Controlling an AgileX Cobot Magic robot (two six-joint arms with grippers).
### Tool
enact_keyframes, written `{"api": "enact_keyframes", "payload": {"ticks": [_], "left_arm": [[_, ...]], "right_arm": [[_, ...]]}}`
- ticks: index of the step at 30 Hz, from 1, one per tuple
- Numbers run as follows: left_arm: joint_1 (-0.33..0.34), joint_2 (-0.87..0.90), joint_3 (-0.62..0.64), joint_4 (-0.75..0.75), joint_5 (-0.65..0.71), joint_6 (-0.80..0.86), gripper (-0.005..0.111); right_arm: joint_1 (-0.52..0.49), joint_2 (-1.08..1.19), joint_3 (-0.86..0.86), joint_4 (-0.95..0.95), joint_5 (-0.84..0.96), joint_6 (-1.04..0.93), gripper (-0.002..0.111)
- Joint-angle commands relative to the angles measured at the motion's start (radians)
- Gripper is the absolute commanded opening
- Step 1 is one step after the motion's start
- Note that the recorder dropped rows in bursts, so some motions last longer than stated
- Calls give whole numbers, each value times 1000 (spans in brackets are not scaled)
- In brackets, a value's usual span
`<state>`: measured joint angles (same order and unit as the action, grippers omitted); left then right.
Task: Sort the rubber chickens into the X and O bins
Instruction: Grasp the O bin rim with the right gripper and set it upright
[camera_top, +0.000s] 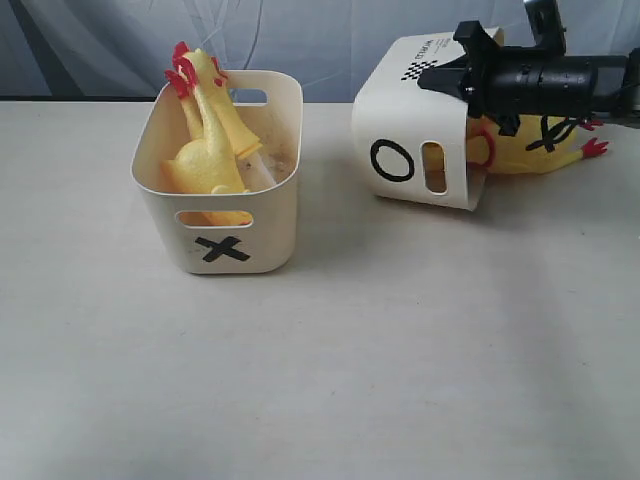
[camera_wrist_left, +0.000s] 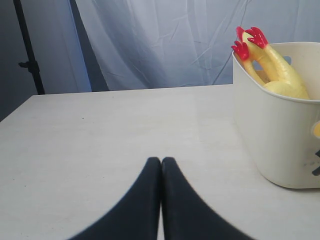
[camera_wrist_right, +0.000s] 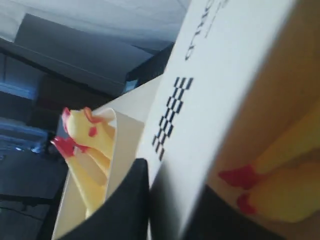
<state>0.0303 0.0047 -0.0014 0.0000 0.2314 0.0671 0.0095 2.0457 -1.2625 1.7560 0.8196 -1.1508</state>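
Lying sideways, O bin (camera_top: 405, 105) mouth right; chicken (camera_top: 522, 156) feet rightward.

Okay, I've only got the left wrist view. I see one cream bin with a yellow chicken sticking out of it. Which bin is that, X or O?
Observer: That is the X bin; the exterior view shows a black X on its front.
Operator: Where is the other bin?
Observer: The O bin lies tipped on its side, to the right in the exterior view.
Operator: Anything in it?
Observer: A rubber chicken shows at its open mouth, with a red foot poking out past the rim. The right end effector has its fingers on either side of that bin's wall.
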Motion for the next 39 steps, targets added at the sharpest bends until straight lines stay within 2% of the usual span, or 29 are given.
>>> {"api": "enact_keyframes", "payload": {"ticks": [1, 2, 6, 11, 12, 16, 19, 22, 26, 28, 30, 32, 34, 36, 39], "left_arm": [[-5, -5, 1, -6, 0, -3, 0], [-5, -5, 1, -6, 0, -3, 0], [-5, -5, 1, -6, 0, -3, 0], [-5, -5, 1, -6, 0, -3, 0], [-5, -5, 1, -6, 0, -3, 0], [-5, -5, 1, -6, 0, -3, 0], [-5, -5, 1, -6, 0, -3, 0], [-5, -5, 1, -6, 0, -3, 0], [-5, -5, 1, -6, 0, -3, 0], [-5, -5, 1, -6, 0, -3, 0], [-5, -5, 1, -6, 0, -3, 0], [-5, -5, 1, -6, 0, -3, 0], [-5, -5, 1, -6, 0, -3, 0], [-5, -5, 1, -6, 0, -3, 0], [-5, -5, 1, -6, 0, -3, 0]], "right_arm": [[1, -10, -31, -351, -136, 227, -1], [4, -15, -53, -559, -148, 363, -1], [36, -48, -89, -997, -139, 649, -1], [149, -94, -89, -1403, -92, 913, -1], [185, -94, -89, -1447, -64, 938, -1], [315, -94, -89, -1417, -39, 988, -1], [396, -94, -103, -1453, -50, 1151, -1], [435, -94, -138, -1504, -39, 1261, -1], [449, -94, -175, -1498, -43, 1281, 1], [451, -94, -202, -1493, -10, 1279, 13], [451, -94, -227, -1493, 21, 1277, 32], [451, -94, -253, -1481, 51, 1277, 60], [451, -94, -269, -1457, 79, 1276, 80], [451, -94, -292, -1457, 124, 1262, 82], [451, -106, -331, -1517, 238, 1174, 73]]}}
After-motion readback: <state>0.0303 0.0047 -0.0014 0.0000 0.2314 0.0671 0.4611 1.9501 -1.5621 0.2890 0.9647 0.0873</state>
